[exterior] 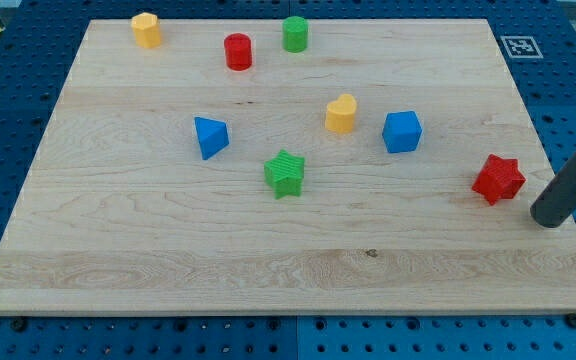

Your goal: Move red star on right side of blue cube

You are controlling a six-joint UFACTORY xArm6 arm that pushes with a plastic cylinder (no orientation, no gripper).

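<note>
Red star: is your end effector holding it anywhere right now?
Nothing is held. My tip stands apart from the red star, just to the view's right of it, not touching.

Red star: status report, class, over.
My tip just right of red star, apart. Star right of and below blue cube. Nothing between them.

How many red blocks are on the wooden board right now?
2: a red cylinder near the view's top, and a red star at the view's right, beside my tip. None looks hidden.
</note>
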